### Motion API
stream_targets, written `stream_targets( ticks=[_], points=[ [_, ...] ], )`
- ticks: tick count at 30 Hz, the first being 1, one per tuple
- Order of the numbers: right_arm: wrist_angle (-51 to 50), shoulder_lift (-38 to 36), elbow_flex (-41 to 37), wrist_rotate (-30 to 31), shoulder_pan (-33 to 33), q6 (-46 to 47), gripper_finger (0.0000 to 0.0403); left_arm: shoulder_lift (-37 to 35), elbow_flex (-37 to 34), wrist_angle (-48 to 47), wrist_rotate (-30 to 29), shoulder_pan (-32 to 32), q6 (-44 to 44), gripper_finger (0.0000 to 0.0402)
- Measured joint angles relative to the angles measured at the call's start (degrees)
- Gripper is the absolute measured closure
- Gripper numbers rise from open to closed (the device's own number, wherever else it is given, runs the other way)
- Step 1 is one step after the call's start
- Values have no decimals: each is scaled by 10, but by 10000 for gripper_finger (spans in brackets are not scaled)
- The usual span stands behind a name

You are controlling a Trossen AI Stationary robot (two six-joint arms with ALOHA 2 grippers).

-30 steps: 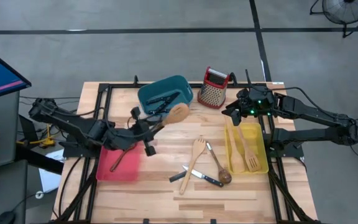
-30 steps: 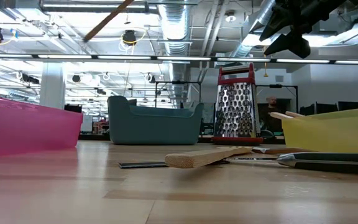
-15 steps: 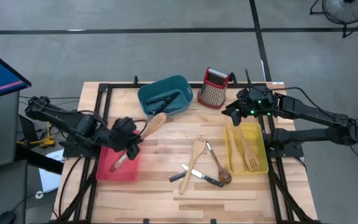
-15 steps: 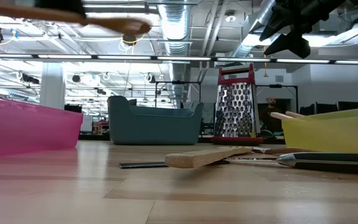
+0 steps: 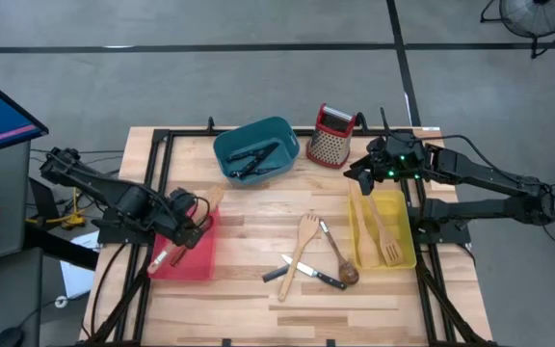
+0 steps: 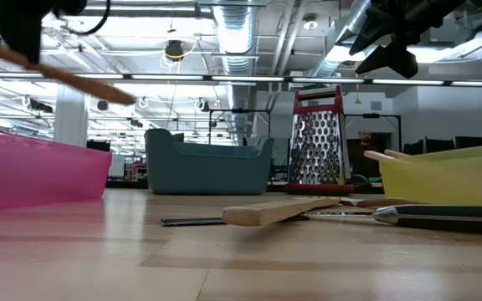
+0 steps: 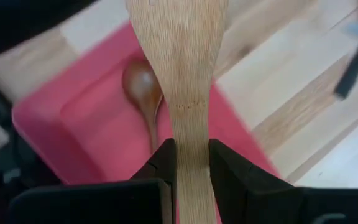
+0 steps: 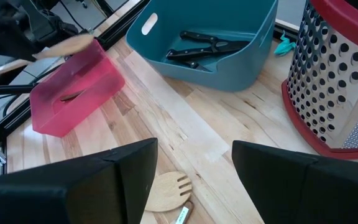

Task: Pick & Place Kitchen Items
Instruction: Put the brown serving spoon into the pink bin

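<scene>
Left end effector (image 7: 191, 168) clenched on the handle of a pale wooden spatula (image 7: 180, 68), held above the red plastic bin (image 5: 198, 258) at the surface's (image 5: 258, 207) 9 o'clock side; a dark wooden spoon (image 7: 145, 93) lies inside that bin. Right end effector (image 8: 194, 180) released, fingers spread, hovering over the yellow plastic bin's (image 5: 402, 210) 12 o'clock end, near the red-topped metal box grater (image 5: 331, 137).

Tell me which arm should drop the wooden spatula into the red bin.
Left. Its gripper is shut on the wooden spatula directly over the red bin; the right gripper hangs open over the yellow bin.
</scene>
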Motion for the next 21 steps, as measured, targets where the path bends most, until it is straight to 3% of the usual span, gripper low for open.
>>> stream_targets(
  ticks=[5, 9, 21],
  points=[
    [0, 0, 0, 0, 0, -6, 182, 0, -46, -3, 47, -18, -55, 351],
    [0, 0, 0, 0, 0, -13, 182, 0, -68, -2, 48, -34, -81, 351],
    [0, 0, 0, 0, 0, -14, 182, 0, -112, 16, 104, -35, -101, 350]
  ],
)
